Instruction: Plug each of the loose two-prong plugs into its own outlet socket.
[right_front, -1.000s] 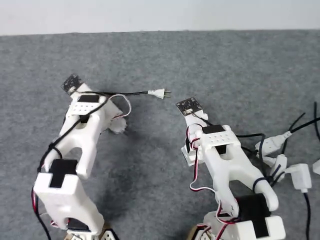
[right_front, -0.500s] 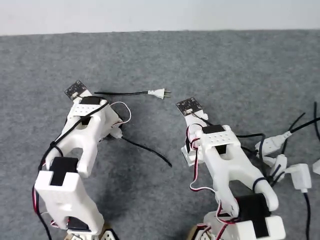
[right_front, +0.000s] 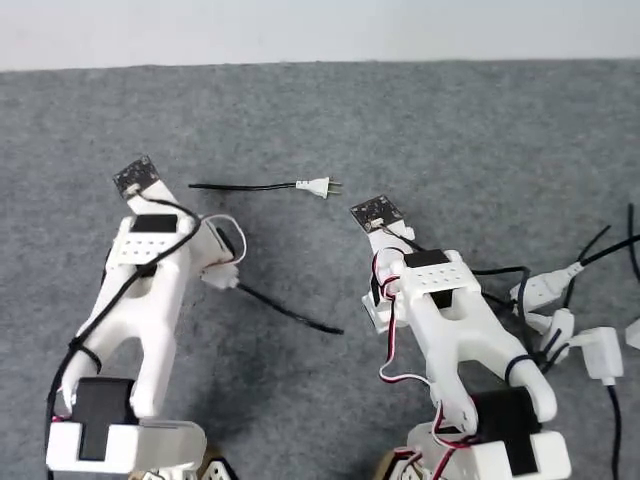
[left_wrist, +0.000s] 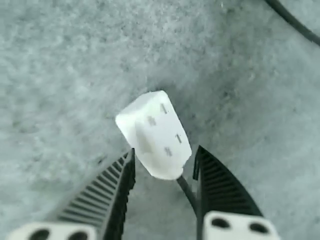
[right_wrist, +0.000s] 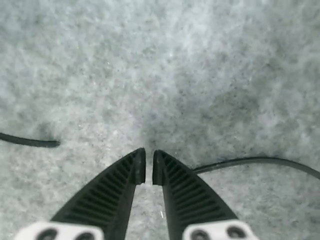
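A white outlet socket (left_wrist: 152, 132) with slots on its face sits tilted between the fingers of my left gripper (left_wrist: 165, 152), which is part open around its lower end. In the high view this socket (right_front: 218, 279) is beside the left arm, and its black cord (right_front: 290, 312) trails right across the carpet. A loose two-prong plug (right_front: 318, 186) lies farther back with its black cord (right_front: 240, 187) stretched to the left. My right gripper (right_wrist: 148, 152) is shut on nothing, just above the grey carpet.
A cluster of white sockets and plugs (right_front: 545, 300) with black cords lies at the right edge beside the right arm. A black cord end (right_wrist: 30, 142) and another cord (right_wrist: 250, 161) lie near the right gripper. Grey carpet (right_front: 430, 130) covers the table.
The left arm has drawn back toward the near side, carrying the socket with it. Its black cord has come into view across the carpet. The right arm has not moved.
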